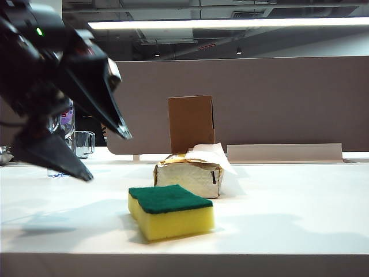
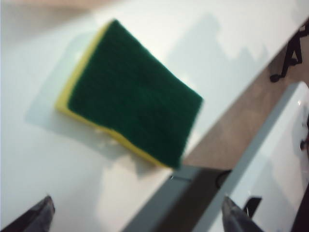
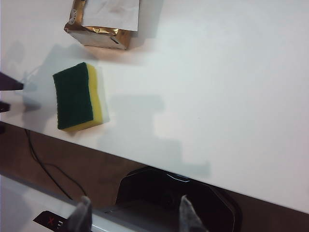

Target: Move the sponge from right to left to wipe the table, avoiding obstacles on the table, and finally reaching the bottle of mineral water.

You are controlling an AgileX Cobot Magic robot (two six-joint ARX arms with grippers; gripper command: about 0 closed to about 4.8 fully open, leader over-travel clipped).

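Jaws wide: left gripper [image 1: 106,156] beside sponge [image 1: 170,210]

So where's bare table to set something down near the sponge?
Bare table lies right of the sponge and tissue pack. Left is tighter: the open left claw hangs there. Behind, pack and cardboard box crowd it.

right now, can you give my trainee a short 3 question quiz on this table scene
1. True or false: the left gripper is clamped on the sponge.
2. What stands directly behind the tissue pack? A) glass mug B) cardboard box C) sponge
3. Fill in: the sponge lies with its ____ scouring side up.

Key
1. False; its jaws are open in the air left of the sponge, which lies alone on the table. The right gripper hangs off the table's front edge, empty.
2. B, the cardboard box.
3. Green.
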